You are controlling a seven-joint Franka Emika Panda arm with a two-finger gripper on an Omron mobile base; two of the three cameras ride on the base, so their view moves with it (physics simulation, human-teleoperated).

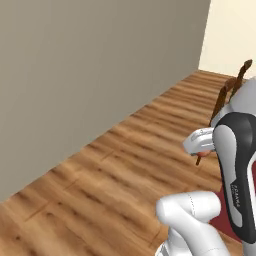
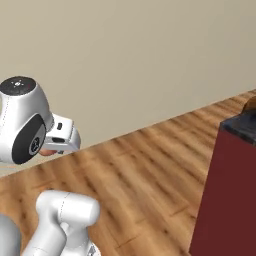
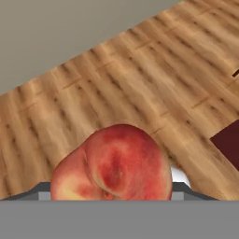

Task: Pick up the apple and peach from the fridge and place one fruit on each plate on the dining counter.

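A red and yellow peach [image 3: 112,165] sits between my fingers close to the hand camera, held above the wooden floor. My gripper [image 1: 201,146] is shut on it. A sliver of the peach [image 2: 47,151] shows under the white hand [image 2: 61,136] in the right base view. The dining counter [image 2: 239,127], a black stone top on a dark red base, stands to the right, apart from the gripper. The apple, the plates and the fridge are out of view.
A plain grey-beige wall [image 1: 90,75] runs along the left. Wooden floor [image 2: 150,165] lies between the wall and the counter. Wooden stools [image 1: 227,92] stand by the counter's dark red base [image 1: 225,222], behind my arm.
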